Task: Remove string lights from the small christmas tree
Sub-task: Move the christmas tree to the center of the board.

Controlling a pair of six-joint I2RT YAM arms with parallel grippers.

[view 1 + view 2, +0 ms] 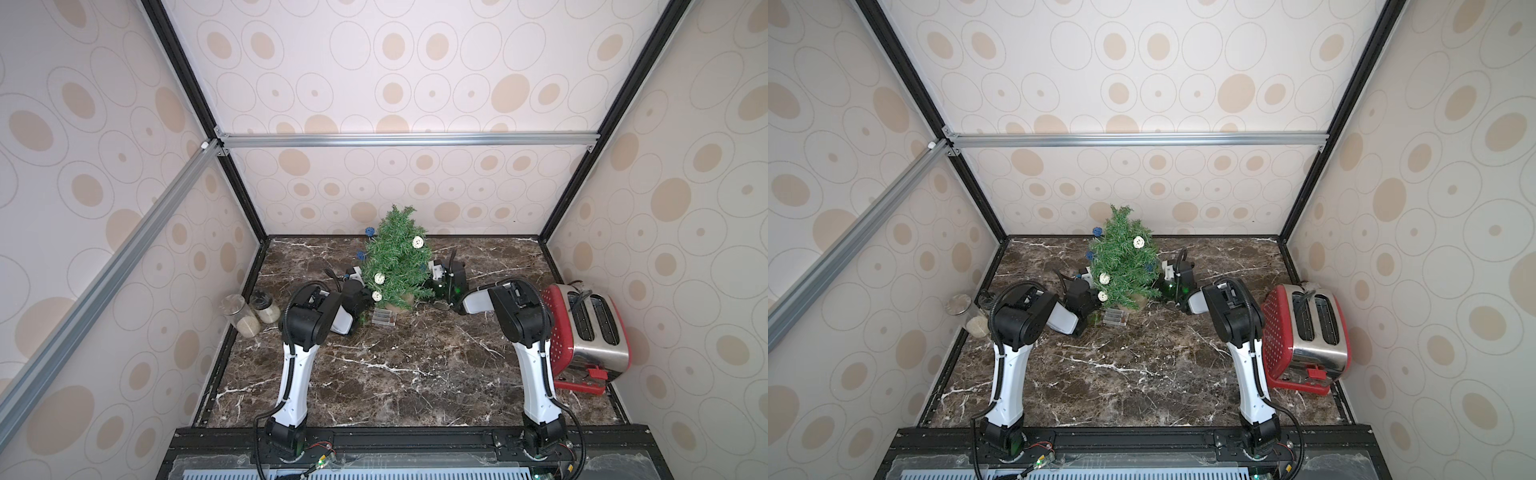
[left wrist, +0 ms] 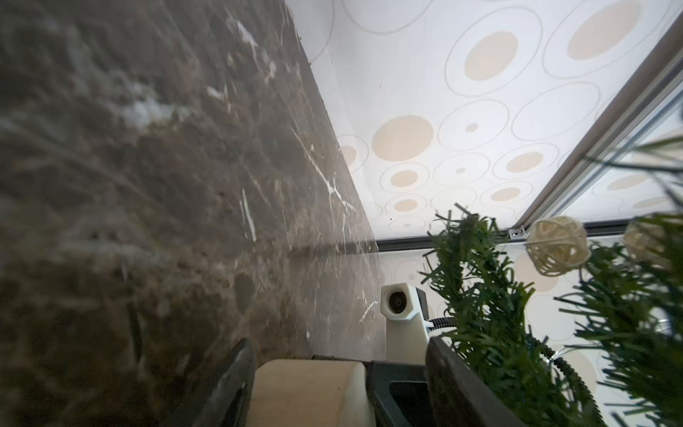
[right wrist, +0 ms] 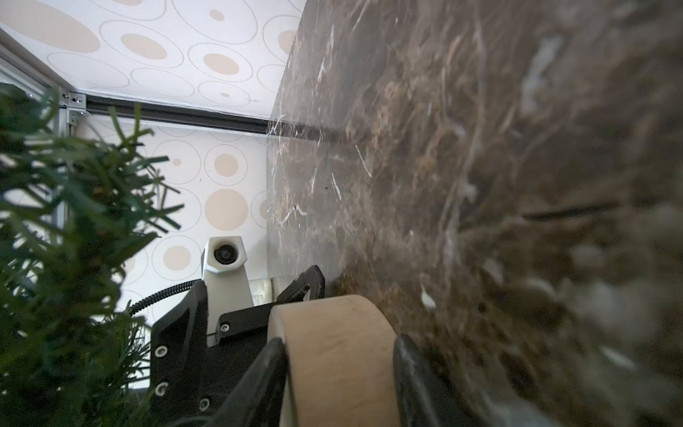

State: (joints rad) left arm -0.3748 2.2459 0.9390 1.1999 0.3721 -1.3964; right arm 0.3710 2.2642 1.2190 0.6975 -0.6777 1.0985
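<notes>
Lights [image 1: 379,278] hang on tree [image 1: 397,253], all higher up than the fingers. Three cream balls sit on the side facing the arms and two dark blue ones on the left-arm side near the top. One more blue ball is low on the right-arm side, just over the right gripper [image 3: 338,342]. Clear battery box [image 1: 384,318] of the lights lies flat on table [image 1: 415,374], just beside the tree's tan base. It is just to the arm-base side of the left fingers [image 2: 454,377], outside them. Tree stands about upright at mid-back of table, and the two arms reach its base from opposite sides. Right fingers [image 3: 266,373] are closed in on the tan base, one on each side, base filling the gap. Left gripper [image 2: 338,351] jaws stand wide. The tan base sits between them next to the table-side finger, with a black part of the right gripper also in the gap. The other left finger is clear of the base, up in the needles, so it grips nothing. In left wrist view a cream ball dangles from a branch beyond the fingertips, apart from them. Well away from both grippers are two jars [image 1: 239,318] by the left wall and a toaster [image 1: 598,332] on a red basket [image 1: 557,324] by the right wall. Lettering on toaster or box too small to read.
</notes>
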